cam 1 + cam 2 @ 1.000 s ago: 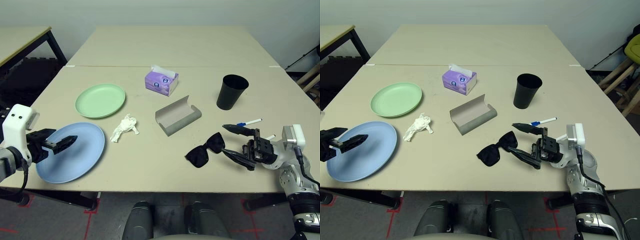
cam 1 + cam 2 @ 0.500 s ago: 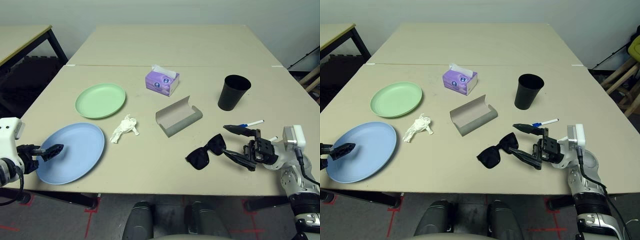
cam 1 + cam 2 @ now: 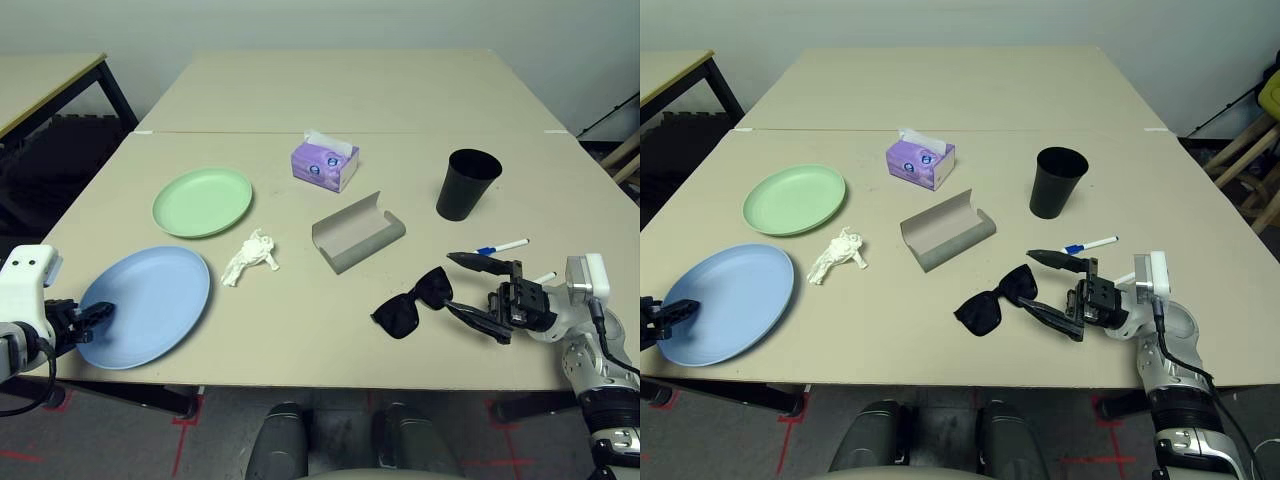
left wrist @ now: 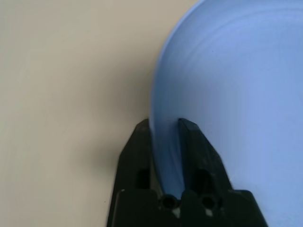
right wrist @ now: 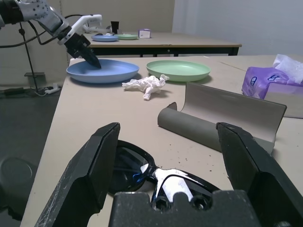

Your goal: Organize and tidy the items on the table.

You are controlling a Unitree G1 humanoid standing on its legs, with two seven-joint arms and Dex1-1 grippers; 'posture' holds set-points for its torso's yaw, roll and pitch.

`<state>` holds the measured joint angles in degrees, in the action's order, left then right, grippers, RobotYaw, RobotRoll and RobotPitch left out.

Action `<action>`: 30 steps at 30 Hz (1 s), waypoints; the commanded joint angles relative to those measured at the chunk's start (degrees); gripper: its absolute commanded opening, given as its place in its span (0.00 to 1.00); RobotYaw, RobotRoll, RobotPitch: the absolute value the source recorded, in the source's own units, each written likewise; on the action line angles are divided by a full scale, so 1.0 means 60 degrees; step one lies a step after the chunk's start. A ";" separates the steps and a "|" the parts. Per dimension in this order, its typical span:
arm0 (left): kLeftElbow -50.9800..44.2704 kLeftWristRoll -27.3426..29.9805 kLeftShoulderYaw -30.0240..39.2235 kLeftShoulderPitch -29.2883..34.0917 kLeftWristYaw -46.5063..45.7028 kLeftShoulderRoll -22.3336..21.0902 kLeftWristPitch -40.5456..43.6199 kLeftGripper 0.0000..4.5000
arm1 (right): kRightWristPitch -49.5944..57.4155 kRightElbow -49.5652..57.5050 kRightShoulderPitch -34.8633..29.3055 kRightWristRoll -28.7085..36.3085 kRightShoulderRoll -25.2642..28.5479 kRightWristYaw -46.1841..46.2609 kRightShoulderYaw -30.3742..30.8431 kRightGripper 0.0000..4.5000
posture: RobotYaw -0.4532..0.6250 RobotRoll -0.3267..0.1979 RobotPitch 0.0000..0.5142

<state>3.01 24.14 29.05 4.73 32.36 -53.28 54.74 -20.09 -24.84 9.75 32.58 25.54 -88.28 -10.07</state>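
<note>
Left claw: left claw [image 4: 166,137] was still closing on the near-left rim of the light blue plate [image 3: 150,305], one finger on each face of the rim.
Right claw: right claw [image 3: 470,285] stood wide, holding nothing, pointing across the bench toward the black sunglasses [image 3: 412,301], which lay just beyond its fingertips, not touching as far as could be told.
Landmark: grey oblong glasses case [image 3: 357,232], lying open near the middle of the bench [image 3: 350,90].
Sunglasses: near side of the case, a little to the right, folded flat on the bench.
Crumpled white tissue [image 3: 249,256]: left of the case, apart from it.
Light blue plate: left of the case and nearer the front edge, beyond the tissue.
Pale green plate [image 3: 202,201]: left of the case and slightly farther back, close to the blue plate but not touching it.
Purple tissue box [image 3: 324,164]: behind the case, a little left, with a white sheet sticking up.
Black cup [image 3: 467,184]: right of the case and slightly behind, upright.
White markers: one, the blue-capped marker [image 3: 500,246], lay right of the case, between the cup and the right claw; a second marker tip [image 3: 542,276] showed beside the right claw's wrist.
</note>
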 commanded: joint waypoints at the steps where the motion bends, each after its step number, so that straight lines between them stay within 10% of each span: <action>1: -0.0224 0.0122 -0.0459 0.0107 0.0443 0.0023 0.0289 0.01 | -0.0167 -0.0148 0.0028 -0.0078 0.0071 -0.0009 -0.0064 1.00 | 0.57 0.62 0.11; 18: -0.3114 0.4600 0.1422 -0.4138 -0.0304 0.1413 0.2798 0.00 | -0.0138 -0.0277 0.0199 -0.0088 0.0066 0.0308 -0.0106 1.00 | 0.58 0.62 0.11; 30: -0.2357 0.3467 0.1220 -0.4605 -0.2557 0.2222 0.1527 0.00 | -0.0253 -0.0249 0.0097 -0.0156 0.0160 0.0502 -0.0037 1.00 | 0.57 0.62 0.11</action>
<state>-11.78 46.97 36.98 -22.91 18.96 -40.58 65.97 -20.96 -26.61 10.45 32.17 25.99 -85.26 -9.97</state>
